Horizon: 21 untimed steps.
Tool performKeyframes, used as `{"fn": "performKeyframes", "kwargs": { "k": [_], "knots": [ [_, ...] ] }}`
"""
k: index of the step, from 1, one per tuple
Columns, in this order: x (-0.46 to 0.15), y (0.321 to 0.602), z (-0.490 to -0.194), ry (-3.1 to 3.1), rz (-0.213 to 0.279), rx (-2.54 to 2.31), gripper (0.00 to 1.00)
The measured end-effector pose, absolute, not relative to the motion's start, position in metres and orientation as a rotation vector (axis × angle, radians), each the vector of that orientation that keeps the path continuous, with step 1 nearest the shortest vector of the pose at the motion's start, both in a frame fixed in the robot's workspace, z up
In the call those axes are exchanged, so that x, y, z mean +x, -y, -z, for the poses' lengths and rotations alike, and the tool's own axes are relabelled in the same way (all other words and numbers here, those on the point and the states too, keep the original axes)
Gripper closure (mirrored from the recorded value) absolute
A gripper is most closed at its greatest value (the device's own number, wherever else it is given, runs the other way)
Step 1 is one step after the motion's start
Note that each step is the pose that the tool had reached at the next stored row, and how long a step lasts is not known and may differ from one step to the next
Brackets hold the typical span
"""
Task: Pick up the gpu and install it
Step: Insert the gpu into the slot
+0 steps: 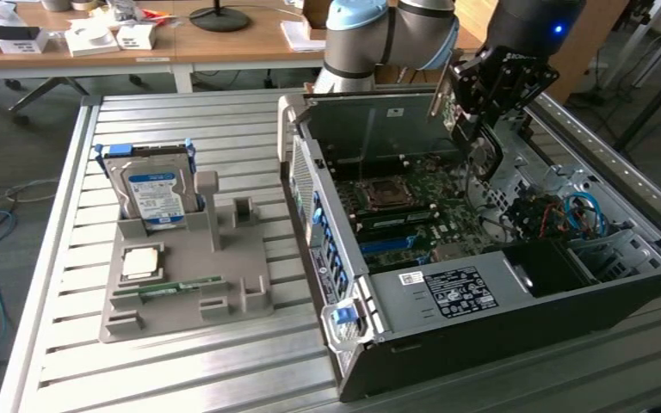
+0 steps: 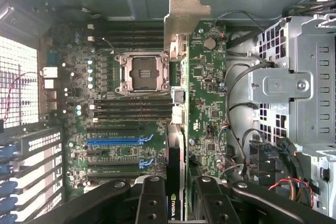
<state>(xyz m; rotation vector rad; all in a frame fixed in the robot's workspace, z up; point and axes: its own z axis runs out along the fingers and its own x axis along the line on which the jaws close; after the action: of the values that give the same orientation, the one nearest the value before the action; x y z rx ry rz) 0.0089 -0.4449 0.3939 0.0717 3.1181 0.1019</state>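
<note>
My gripper [image 1: 482, 116] hangs over the open computer case [image 1: 446, 288] at the exterior view's right, shut on the gpu [image 1: 480, 153]. The card hangs on edge above the motherboard [image 1: 405, 206]. In the wrist view the gpu [image 2: 206, 98] runs away from the gripper [image 2: 181, 190] edge-on, with green board face, black cover and a tan bracket [image 2: 185, 11] at the far end. Black fingers [image 2: 152, 198] press on both sides of it. Beneath lie the motherboard [image 2: 121, 72], its empty processor socket [image 2: 143, 72] and a blue expansion slot [image 2: 113, 141].
A grey fixture [image 1: 233, 258] on the slatted table at the exterior view's left holds a hard drive [image 1: 152, 194], a processor chip [image 1: 141, 261] and a green memory stick [image 1: 182, 286]. Drive cage and blue and red cables [image 1: 571, 215] fill the case's right side. A cluttered desk [image 1: 238, 47] stands behind.
</note>
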Motion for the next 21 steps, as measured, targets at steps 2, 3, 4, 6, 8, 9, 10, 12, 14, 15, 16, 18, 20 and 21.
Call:
{"fn": "performKeyframes", "kwargs": {
  "k": [2, 3, 4, 6, 8, 9, 10, 12, 14, 15, 16, 18, 20, 21],
  "knots": [
    [0.0089, 0.4449, -0.3940, -3.118, -0.102, 0.072, 0.74],
    [0.0089, 0.4449, -0.3940, -3.118, -0.102, 0.072, 0.74],
    [0.0089, 0.4449, -0.3939, -3.118, -0.102, 0.072, 0.74],
    [0.0089, 0.4449, -0.3939, -3.118, -0.102, 0.072, 0.74],
    [0.0089, 0.4449, -0.3939, -3.118, -0.102, 0.072, 0.74],
    [0.0089, 0.4449, -0.3939, -3.118, -0.102, 0.070, 0.74],
    [0.0089, 0.4449, -0.3939, -3.119, -0.102, 0.062, 0.74],
    [0.0089, 0.4449, -0.3939, -3.120, -0.102, 0.030, 0.74],
    [0.0089, 0.4449, -0.3939, -3.121, -0.102, -0.020, 0.74],
    [0.0089, 0.4449, -0.3938, -3.121, -0.102, -0.047, 0.74],
    [0.0089, 0.4449, -0.3938, -3.121, -0.102, -0.074, 0.74],
    [0.0089, 0.4449, -0.3938, -3.120, -0.101, -0.132, 0.74],
    [0.0089, 0.4449, -0.3937, -3.119, -0.100, -0.188, 0.74],
    [0.0089, 0.4449, -0.3936, -3.118, -0.100, -0.216, 0.74]
  ]
}}
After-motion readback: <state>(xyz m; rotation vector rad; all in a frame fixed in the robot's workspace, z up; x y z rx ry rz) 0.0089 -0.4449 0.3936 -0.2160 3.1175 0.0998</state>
